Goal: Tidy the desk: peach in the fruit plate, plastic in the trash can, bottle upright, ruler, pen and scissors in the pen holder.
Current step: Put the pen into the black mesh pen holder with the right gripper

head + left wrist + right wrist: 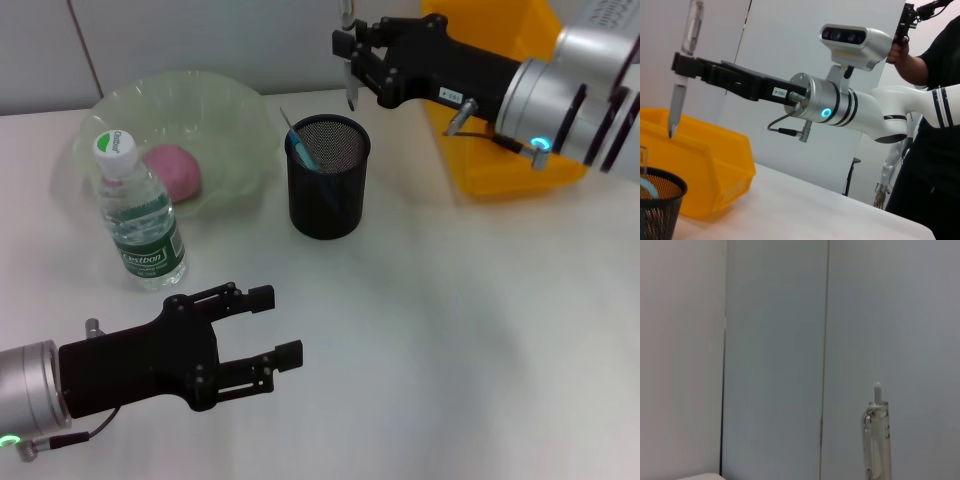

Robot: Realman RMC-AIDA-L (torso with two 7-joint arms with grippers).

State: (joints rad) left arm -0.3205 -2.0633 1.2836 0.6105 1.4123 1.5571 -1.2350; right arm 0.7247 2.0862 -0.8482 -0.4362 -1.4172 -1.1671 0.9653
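White bench [480, 330] fills our head view, carrying one black mesh pen holder [328, 176] at upper centre with one blue-handled item inside, one upright bottle [140, 215] at left, and one peach [173, 170] in the single pale green fruit plate [235, 110] behind it. One yellow bin [510, 150] sits upper right. Our right gripper [349, 62] hangs above the holder, jaws clamped on one pen [348, 90], tip down. Our left gripper [270, 325], lower left, has its jaws apart, holding nothing.

From the left wrist, we see the pen at upper left above the bin and holder; one person [935, 125] stands at right.

From the right wrist, only the pen's clear top shows against a pale panelled wall [775, 350].
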